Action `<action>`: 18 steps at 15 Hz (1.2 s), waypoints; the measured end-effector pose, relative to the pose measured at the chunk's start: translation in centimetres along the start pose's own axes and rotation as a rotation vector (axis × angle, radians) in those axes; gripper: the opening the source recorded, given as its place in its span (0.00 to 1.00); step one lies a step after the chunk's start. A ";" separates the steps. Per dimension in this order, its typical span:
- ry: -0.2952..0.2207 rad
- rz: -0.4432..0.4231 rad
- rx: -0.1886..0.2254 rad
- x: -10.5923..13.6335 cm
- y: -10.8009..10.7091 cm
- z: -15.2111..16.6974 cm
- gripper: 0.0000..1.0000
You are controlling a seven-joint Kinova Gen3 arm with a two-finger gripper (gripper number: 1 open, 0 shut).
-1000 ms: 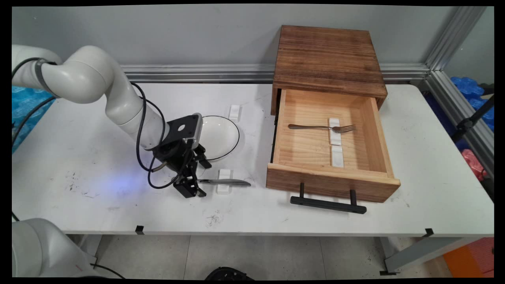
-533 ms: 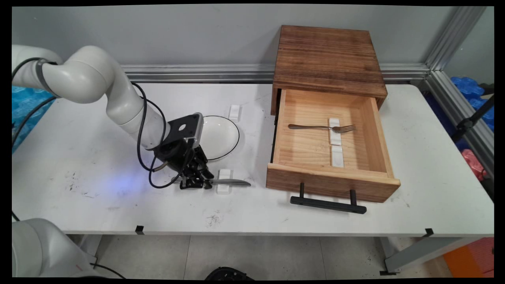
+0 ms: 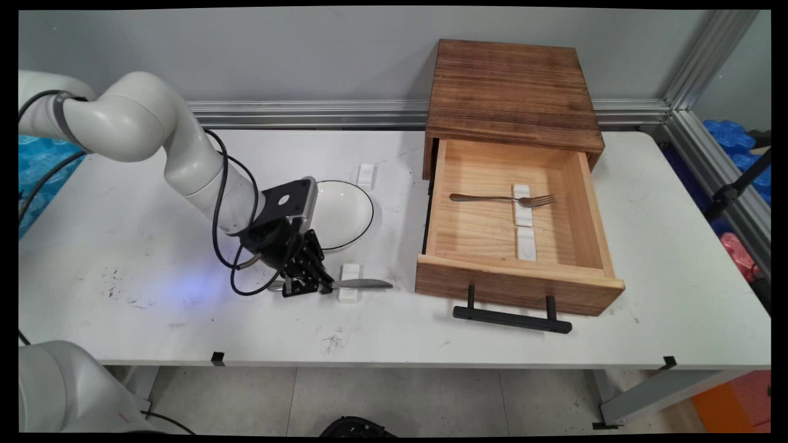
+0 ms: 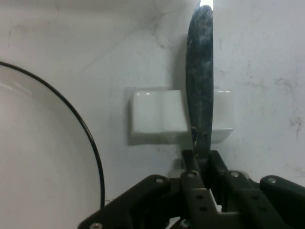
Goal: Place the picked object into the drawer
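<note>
The black tool (image 3: 306, 284) is down at the worktop (image 3: 123, 246), just near of the white plate (image 3: 341, 212) with its thin black rim, and it is clenched on the handle of a metal knife (image 3: 360, 283). The main view shows the knife lying along the worktop from left to right: a short stub of handle sticks out left of the tool, and the blade runs right across a small white rest (image 3: 349, 282) toward the wooden drawer (image 3: 517, 283).

The hand view gives what the main view cannot: the two fingers (image 4: 193, 167) are drawn together with the knife (image 4: 200, 86) pinched between them, and the blade passes over the white rest (image 4: 159, 117), which shows on both sides of it (whether the blade touches the rest or clears it, I cannot tell). The plate (image 4: 47, 167) fills that view's left side, close beside the rest but apart from it.

Only the main view takes in the rest of the scene. The drawer is pulled out toward the near side from a darker wooden cabinet (image 3: 511, 86) standing at the far right of the worktop, with a black handle (image 3: 511, 319) on its front. Inside it a fork (image 3: 502, 198) lies left to right, tines to the right, across one of two white rests (image 3: 522, 203); the nearer one (image 3: 526, 244) carries nothing. Another small white rest (image 3: 366, 174) sits on the worktop just far of the plate.
</note>
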 end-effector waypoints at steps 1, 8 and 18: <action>0.001 0.001 0.000 0.0 0.0 -0.1 0.00; 0.008 0.014 -0.013 0.5 0.4 -1.2 0.00; 0.020 0.058 -0.038 2.6 0.3 -6.0 0.00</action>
